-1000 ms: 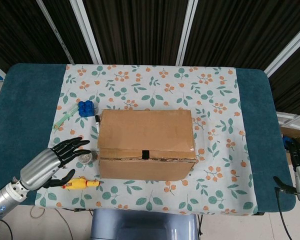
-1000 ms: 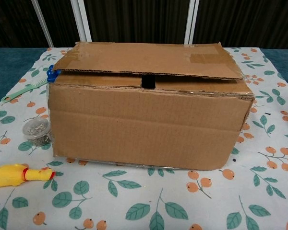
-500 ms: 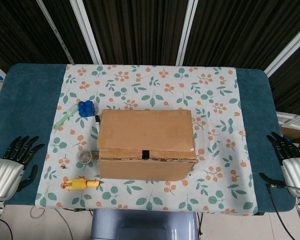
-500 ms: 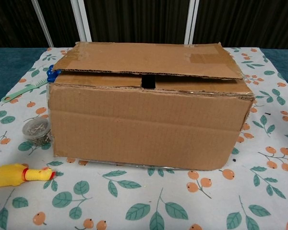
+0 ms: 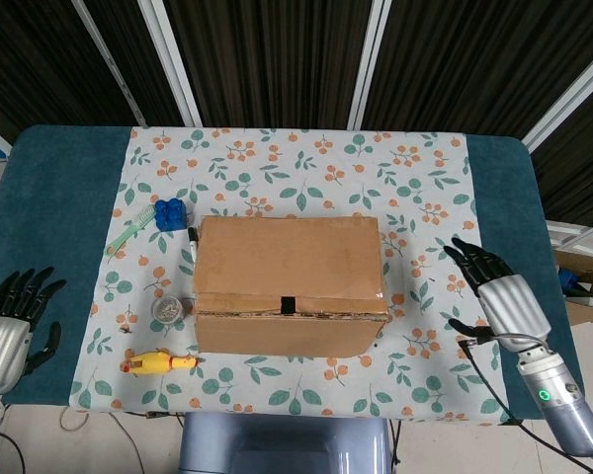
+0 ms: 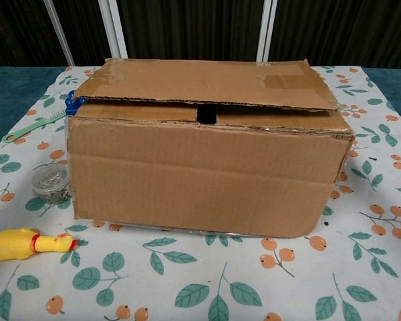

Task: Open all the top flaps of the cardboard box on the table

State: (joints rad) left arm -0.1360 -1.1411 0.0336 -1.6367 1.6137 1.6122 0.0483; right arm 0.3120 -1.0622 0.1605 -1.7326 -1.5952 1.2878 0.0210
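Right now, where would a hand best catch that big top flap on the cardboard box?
Probably its free front edge, approached from the robot's side. In the chest view that edge sits slightly raised over the flap beneath, leaving a gap for fingers. The right hand is nearer than the left hand.

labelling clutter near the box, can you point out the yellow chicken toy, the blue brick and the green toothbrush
yellow chicken toy (image 5: 158, 363), head view, on the middle of its body
blue brick (image 5: 168, 213), head view, on its studded top
green toothbrush (image 5: 130, 235), head view, midway along its handle
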